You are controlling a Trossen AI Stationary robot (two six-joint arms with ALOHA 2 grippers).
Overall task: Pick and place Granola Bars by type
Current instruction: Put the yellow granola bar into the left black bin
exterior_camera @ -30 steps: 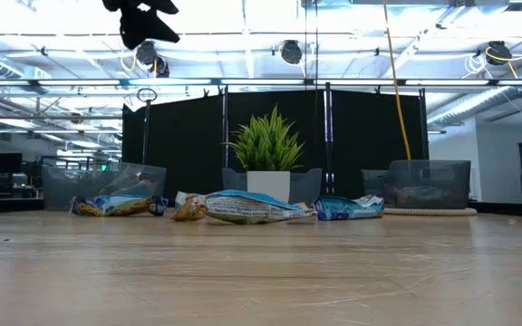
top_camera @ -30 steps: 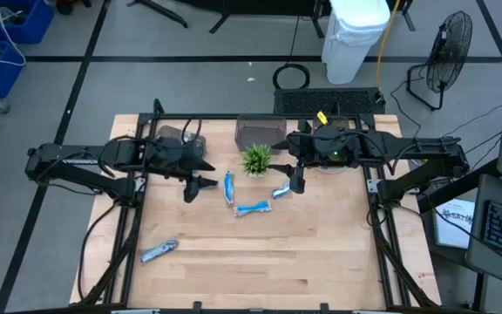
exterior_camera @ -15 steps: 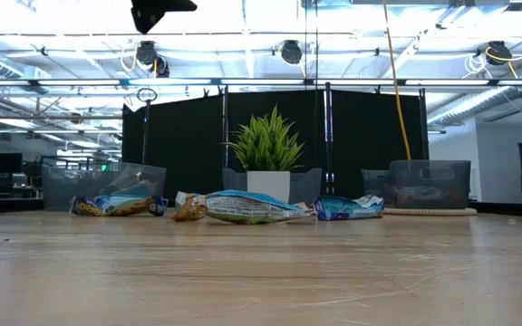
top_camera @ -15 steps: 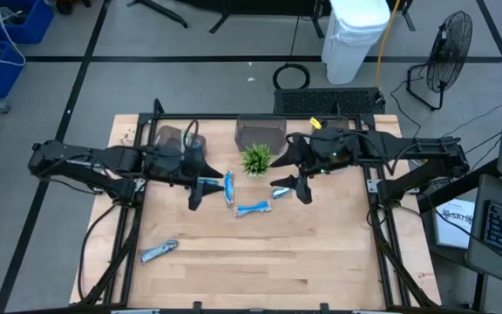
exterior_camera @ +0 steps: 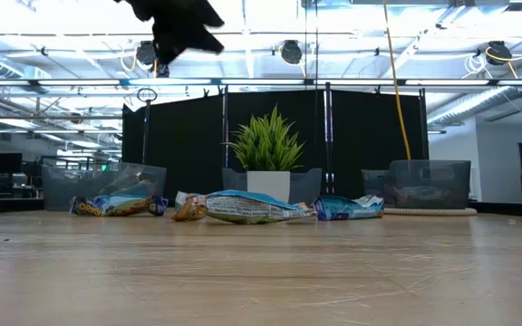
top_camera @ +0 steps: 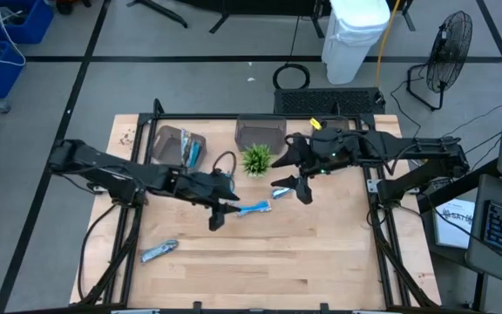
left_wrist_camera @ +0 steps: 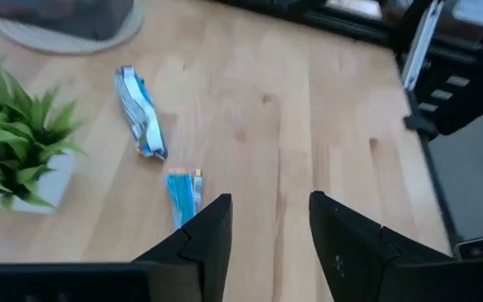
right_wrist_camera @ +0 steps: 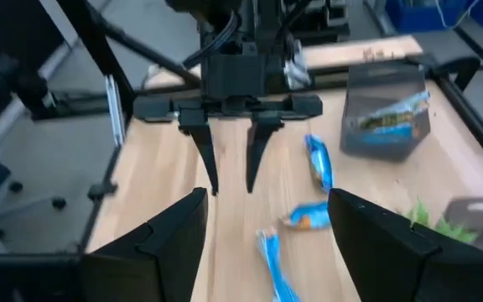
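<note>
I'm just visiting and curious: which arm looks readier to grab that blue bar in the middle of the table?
Left. Its open left gripper hangs right beside the blue bar; the right gripper sits by another bar.

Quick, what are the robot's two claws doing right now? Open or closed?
Left gripper: open, holding nothing, above the table middle.
Right gripper: open, holding nothing, near the plant.
</note>
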